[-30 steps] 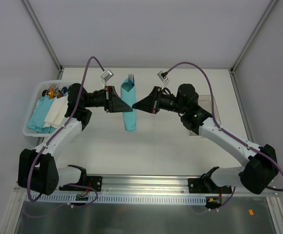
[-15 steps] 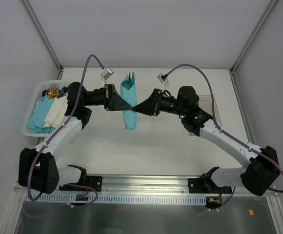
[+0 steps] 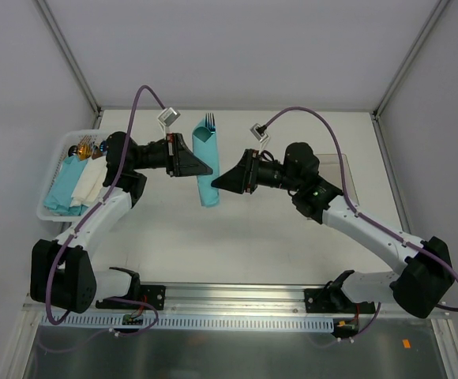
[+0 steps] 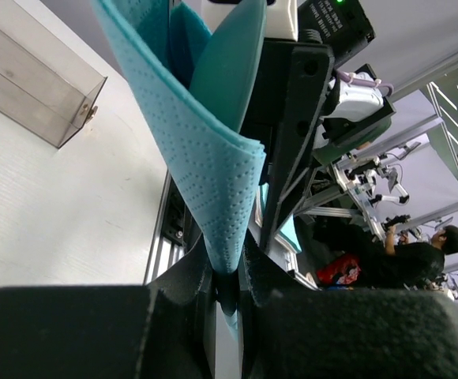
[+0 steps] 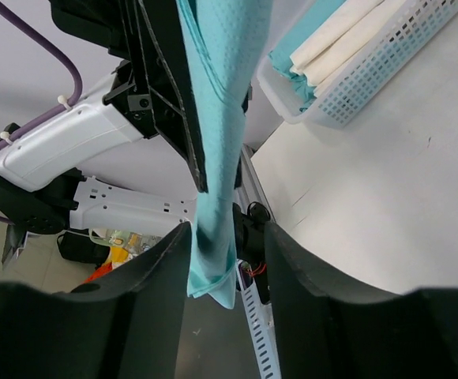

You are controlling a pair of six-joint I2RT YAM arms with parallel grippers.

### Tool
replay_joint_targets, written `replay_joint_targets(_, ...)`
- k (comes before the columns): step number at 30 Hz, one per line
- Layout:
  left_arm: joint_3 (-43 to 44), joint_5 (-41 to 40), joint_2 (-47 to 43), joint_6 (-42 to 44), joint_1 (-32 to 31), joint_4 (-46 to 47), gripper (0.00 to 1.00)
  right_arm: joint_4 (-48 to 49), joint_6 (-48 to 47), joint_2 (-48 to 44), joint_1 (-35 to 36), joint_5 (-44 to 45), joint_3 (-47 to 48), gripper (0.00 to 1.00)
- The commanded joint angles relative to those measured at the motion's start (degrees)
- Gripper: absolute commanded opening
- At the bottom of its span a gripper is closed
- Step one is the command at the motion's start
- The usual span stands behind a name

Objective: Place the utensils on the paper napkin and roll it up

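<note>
Left end effector (image 3: 210,167) on paper napkin (image 3: 206,190)

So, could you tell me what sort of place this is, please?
Probably a robotics lab test cell: a white table walled in by plain panels, and, in the left wrist view, what look like more rigs with a person working in the background.

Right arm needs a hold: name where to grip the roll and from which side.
Grip the roll at its lower end, clear of the left end effector at its middle, coming from the right. It runs low-to-high, so a side approach spans its narrow width; fork tines fill the upper end.
</note>
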Motion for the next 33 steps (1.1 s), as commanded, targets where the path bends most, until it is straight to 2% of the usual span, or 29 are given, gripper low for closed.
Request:
replay_joint_targets(1,2.30,-0.37,0.04,-1.11,0.58,4.82,0.00,0.60,-1.09,-2.00,0.37,-0.52,-0.80,0.44)
replay_joint_targets(3,2.30,-0.37,0.13,-1.20,0.66,4.91,0.00,0.51,-1.09,-1.82,0.72,-0.52,-0.89,0.37)
replay_joint_targets(4,2.30,-0.37,0.22,-1.29,0.67,5.00,0.00,0.59,-1.09,-1.47,0.98,-0.70,-0.80,0.21)
replay_joint_targets(5,2.30,-0.37,0.22,-1.29,0.67,5.26,0.00,0.51,-1.27,-1.38,1.16,-0.61,-0.80,0.12)
replay_joint_targets(7,2.30,-0.46,0.13,-1.29,0.75,5.26,0.00,0.42,-1.53,-1.03,1.51,-1.05,-0.45,0.00)
replay_joint_targets(8,2.30,-0.46,0.04,-1.37,0.67,5.18,0.00,0.33,-1.53,-0.86,1.60,-1.14,-0.28,0.01)
replay_joint_targets(9,2.47,-0.46,0.04,-1.29,0.67,5.17,0.00,0.16,-1.53,-0.77,1.60,-1.22,-0.10,0.05)
replay_joint_targets(10,2.48,-0.46,0.04,-1.20,0.75,5.17,0.00,-0.19,-1.53,-0.68,1.69,-1.31,0.07,0.15)
replay_joint_targets(11,2.56,-0.46,0.04,-0.94,0.93,5.09,0.00,-0.28,-1.44,-0.85,1.78,-1.23,0.16,0.30)
replay_joint_targets(13,3.09,-0.37,-0.05,0.02,1.28,4.13,0.00,-0.63,-1.44,-1.12,1.86,-0.88,-0.01,0.44)
replay_joint_targets(19,3.44,-0.55,-0.31,2.49,1.90,0.87,0.00,-0.90,-1.62,-1.30,2.65,-0.96,-0.71,0.43)
replay_joint_targets(21,3.35,-0.63,-0.49,2.58,1.98,0.78,0.00,-0.99,-2.06,-1.03,3.01,-0.70,-0.72,0.30)
replay_joint_targets(22,3.35,-0.63,-0.49,2.67,1.98,0.69,0.00,-0.90,-2.23,-0.68,3.18,-0.61,-0.72,0.11)
replay_joint_targets(23,3.44,-0.72,-0.57,2.84,1.98,0.26,0.00,-0.90,-2.24,-0.42,3.27,-0.70,-0.63,0.03)
replay_joint_targets(24,3.70,-0.55,-0.57,3.19,1.98,-0.09,0.00,-0.90,-2.41,-0.33,3.27,-0.61,-0.54,0.00)
replay_joint_targets(25,3.79,-0.46,-0.75,3.89,2.07,-0.62,0.00,-0.72,-2.41,-0.07,3.53,-0.44,-0.45,0.01)
replay_joint_targets(26,3.88,-0.37,-0.92,4.42,2.07,-1.23,0.00,-0.72,-2.32,0.11,3.54,-0.43,-0.19,0.08)
replay_joint_targets(27,4.23,-0.28,-1.19,5.21,2.16,-3.07,0.00,-0.72,-1.80,0.46,3.45,-0.70,0.07,0.20)
replay_joint_targets(28,4.41,-0.11,-1.54,6.17,2.25,-4.39,0.00,-0.90,-1.80,0.64,3.45,-0.70,0.34,0.42)
replay_joint_targets(29,4.67,0.24,-1.71,9.06,2.42,-6.32,0.00,-0.99,-1.71,0.47,3.53,-0.09,0.25,0.49)
replay_joint_targets(31,5.90,1.12,-2.50,13.19,2.77,-14.57,0.00,-2.03,-2.67,0.03,3.45,0.70,0.08,0.56)
replay_joint_targets(33,8.34,3.65,-2.68,23.80,3.21,-22.82,0.00,-2.74,-3.37,-0.59,3.18,0.62,-0.19,0.57)
